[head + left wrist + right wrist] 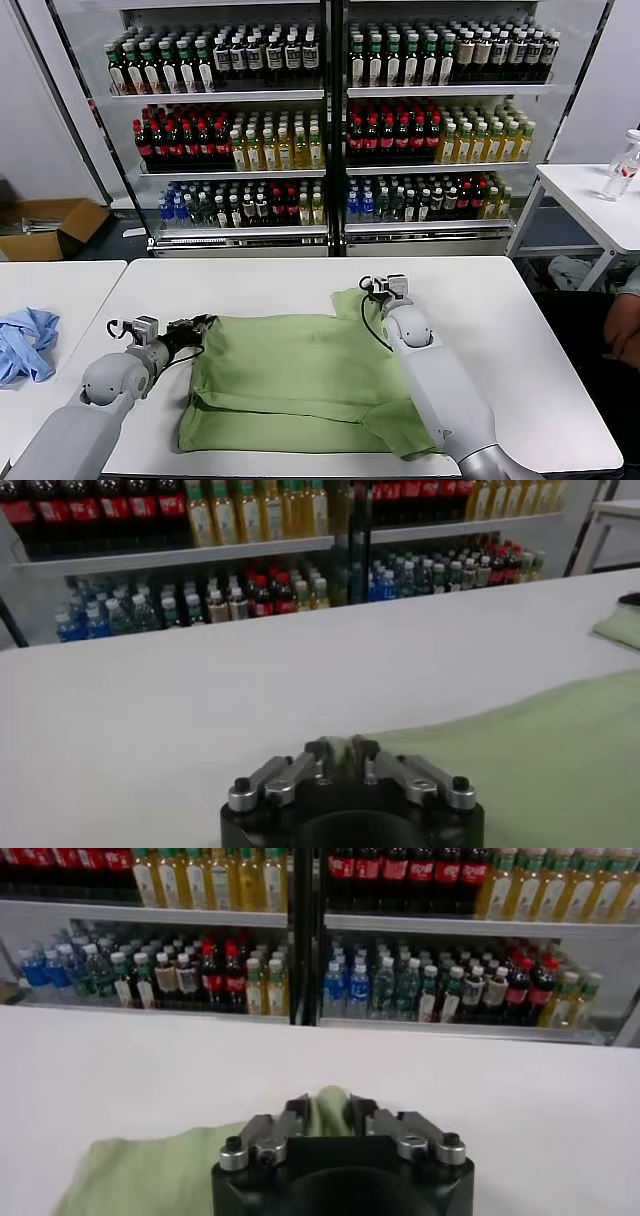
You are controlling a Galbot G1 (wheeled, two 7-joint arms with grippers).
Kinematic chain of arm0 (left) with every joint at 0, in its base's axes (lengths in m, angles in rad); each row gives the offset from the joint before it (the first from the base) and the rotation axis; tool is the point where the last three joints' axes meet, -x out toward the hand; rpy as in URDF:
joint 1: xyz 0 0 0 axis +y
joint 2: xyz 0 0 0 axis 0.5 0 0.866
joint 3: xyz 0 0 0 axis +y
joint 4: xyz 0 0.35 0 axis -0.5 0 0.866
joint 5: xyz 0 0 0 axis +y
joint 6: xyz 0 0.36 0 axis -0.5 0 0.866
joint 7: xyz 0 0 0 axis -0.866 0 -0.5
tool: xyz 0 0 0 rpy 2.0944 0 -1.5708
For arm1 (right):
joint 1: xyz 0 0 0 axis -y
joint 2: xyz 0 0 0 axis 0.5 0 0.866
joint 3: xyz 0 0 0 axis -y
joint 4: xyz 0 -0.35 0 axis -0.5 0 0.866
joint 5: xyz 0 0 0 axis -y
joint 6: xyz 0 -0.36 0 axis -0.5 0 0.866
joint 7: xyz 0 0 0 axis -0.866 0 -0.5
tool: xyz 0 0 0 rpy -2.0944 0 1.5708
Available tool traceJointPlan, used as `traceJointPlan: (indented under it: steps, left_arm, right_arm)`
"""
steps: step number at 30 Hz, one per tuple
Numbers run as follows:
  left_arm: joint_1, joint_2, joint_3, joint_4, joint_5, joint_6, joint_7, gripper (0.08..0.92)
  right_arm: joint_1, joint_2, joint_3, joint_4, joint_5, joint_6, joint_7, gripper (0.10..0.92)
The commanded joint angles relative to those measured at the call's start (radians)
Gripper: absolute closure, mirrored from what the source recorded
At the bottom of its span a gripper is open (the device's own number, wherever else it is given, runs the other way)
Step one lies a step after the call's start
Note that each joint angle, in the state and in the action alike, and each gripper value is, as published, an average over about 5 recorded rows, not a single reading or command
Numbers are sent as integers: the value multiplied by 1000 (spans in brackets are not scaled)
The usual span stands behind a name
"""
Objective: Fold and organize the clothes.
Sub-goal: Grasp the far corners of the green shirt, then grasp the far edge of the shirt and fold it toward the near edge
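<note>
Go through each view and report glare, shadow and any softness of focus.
Head view: even light, reflections on the fridge doors, a soft shadow under the green shirt. Left wrist view: the left gripper and shirt fold look soft, far bottles a little blurred. Right wrist view: the right gripper up close is soft, the bottles clearer, the table bright.

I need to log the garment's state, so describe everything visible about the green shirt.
The green shirt is light green, soft matte cloth, lying flat on the white table, plain side up with no print showing, roughly rectangular, one sleeve poking out near the front right. The left gripper pinches its far left corner; the right gripper pinches its raised far right corner.
</note>
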Motion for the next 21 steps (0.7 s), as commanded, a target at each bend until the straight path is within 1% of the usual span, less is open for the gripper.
traceJointPlan:
  steps: [1, 3, 5, 9, 15, 21]
  left_arm:
    - [-3, 2, 0, 15, 1, -6, 17, 870]
    - [4, 6, -6, -11, -4, -12, 10, 907]
    - [25, 15, -22, -57, -17, -14, 2, 918]
    - [79, 29, -56, -157, -43, -11, -9, 919]
    - [181, 37, -98, -264, -51, -5, -26, 919]
    - [320, 48, -165, -368, -47, -17, -34, 919]
  right_arm:
    - [-46, -27, -3, 117, -6, 28, -19, 847]
    - [-75, -49, -3, 197, -3, 24, -22, 890]
    - [-116, -79, -6, 303, 1, 6, -21, 917]
    - [-197, -125, -5, 477, 2, -22, -18, 920]
    - [-345, -160, 30, 649, 6, -40, 0, 920]
    - [-521, -207, 107, 801, 13, -45, 12, 920]
